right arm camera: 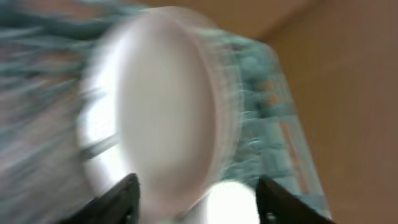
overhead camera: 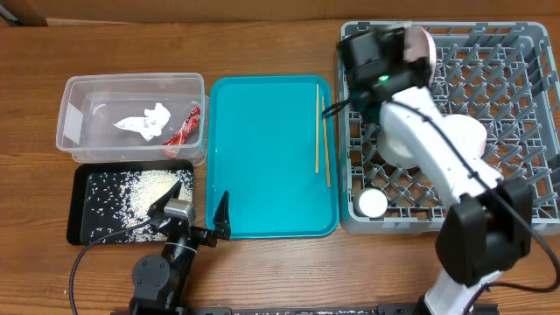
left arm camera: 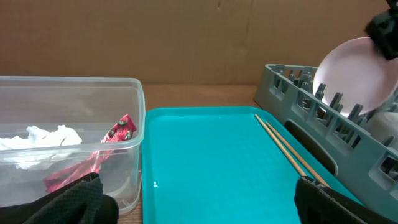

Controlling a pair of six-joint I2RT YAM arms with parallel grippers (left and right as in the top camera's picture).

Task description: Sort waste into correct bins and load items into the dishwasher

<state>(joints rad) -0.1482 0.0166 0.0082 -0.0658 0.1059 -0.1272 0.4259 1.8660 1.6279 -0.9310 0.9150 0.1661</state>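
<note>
The pink bowl (overhead camera: 423, 48) stands on edge among the pegs at the far left corner of the grey dish rack (overhead camera: 525, 188); it also shows in the left wrist view (left arm camera: 354, 71). My right gripper (overhead camera: 401, 48) is right at it, jaws apart (right arm camera: 196, 199), with the blurred bowl (right arm camera: 168, 106) just ahead. A small white cup (overhead camera: 372, 203) and a white dish (overhead camera: 468, 131) sit in the rack. Two chopsticks (overhead camera: 321, 131) lie on the teal tray (overhead camera: 262, 157). My left gripper (overhead camera: 197, 210) is open and empty (left arm camera: 205, 202) at the tray's front left.
The clear tub (overhead camera: 79, 96) holds the white tissue (overhead camera: 144, 122) and red wrapper (overhead camera: 184, 127). The black tray (overhead camera: 83, 223) holds rice grains (overhead camera: 144, 188). My right arm stretches over the rack's left half. A brown wall stands behind the table.
</note>
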